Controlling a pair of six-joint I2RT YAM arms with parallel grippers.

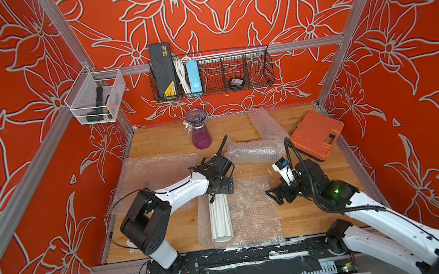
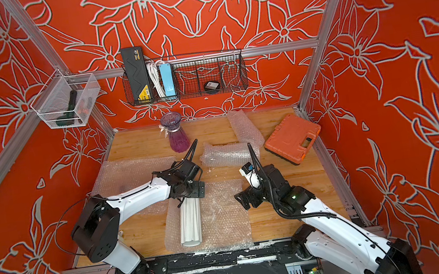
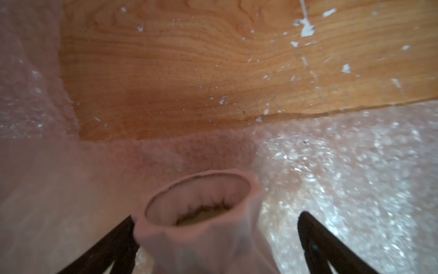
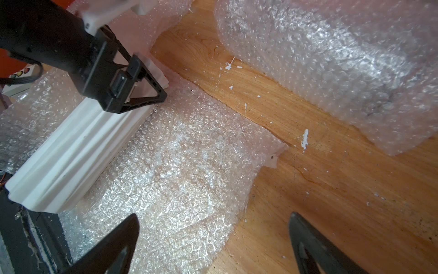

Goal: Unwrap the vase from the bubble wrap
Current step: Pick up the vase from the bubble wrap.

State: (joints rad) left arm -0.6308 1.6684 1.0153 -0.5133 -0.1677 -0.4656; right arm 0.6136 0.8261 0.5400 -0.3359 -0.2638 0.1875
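A white fluted vase [image 1: 219, 219] [image 2: 190, 223] [image 4: 71, 151] lies bare on a flattened sheet of bubble wrap [image 1: 252, 211] [image 2: 223, 215] [image 4: 177, 166] near the table's front edge. My left gripper [image 1: 213, 198] [image 2: 183, 202] [image 3: 216, 216] is open at the vase's far end. Its fingers [image 3: 315, 239] straddle the vase's mouth [image 3: 196, 239], one finger close against it and the other apart from it. My right gripper [image 1: 269, 192] [image 2: 238, 197] [image 4: 213, 215] is open over the sheet's right edge, holding nothing.
A purple vase [image 1: 199, 130] stands at the back. Behind the arms lie a wrapped bundle [image 1: 252, 152] and a loose sheet [image 1: 266, 122]; another flat sheet [image 1: 158, 166] lies left. An orange case [image 1: 317, 134] sits at the right wall.
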